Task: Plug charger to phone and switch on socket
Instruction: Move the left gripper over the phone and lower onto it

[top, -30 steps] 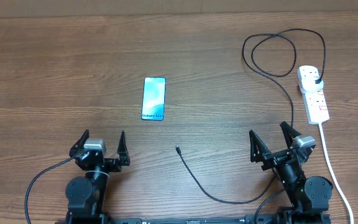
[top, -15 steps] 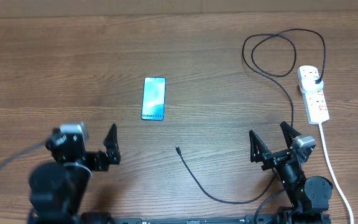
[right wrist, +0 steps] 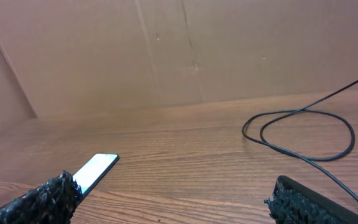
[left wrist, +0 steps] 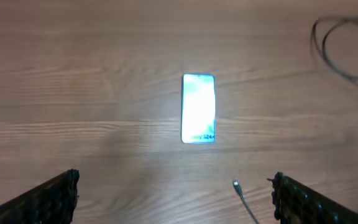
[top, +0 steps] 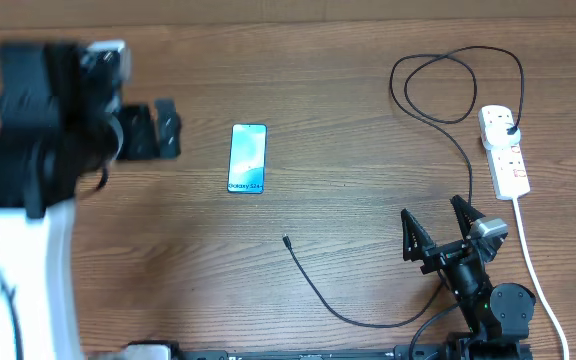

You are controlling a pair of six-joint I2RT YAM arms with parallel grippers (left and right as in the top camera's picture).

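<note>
The left gripper (left wrist: 174, 179) has its jaws spread wide apart and holds nothing. It is raised over the far left part of the wooden table (top: 348, 80), and the overhead view shows it only as a blur. From its wrist camera, the two dark fingers (left wrist: 48, 199) frame the phone (left wrist: 198, 108), which lies flat well beyond them with its screen lit pale blue.

The right gripper (top: 431, 212) sits low at the near right edge, also with its jaws wide apart and empty. Its fingertips point toward the far side of the table.

The phone (top: 248, 158) lies left of centre, with its long side running toward the arms and small text at its near short edge. The connector tip (top: 285, 240) of the charger (top: 323, 295) lies loose on the wood nearer the arms, apart from the phone and a little to its right. From there the thin black cable curves to the right, passes beneath the right gripper and runs up into a loop (top: 458, 85) at the far right.

Its black plug (top: 509, 129) sits in the far outlet of the socket (top: 505, 152), a white power strip with red markings. The strip's thick white cord (top: 533, 270) trails toward the near edge.
</note>
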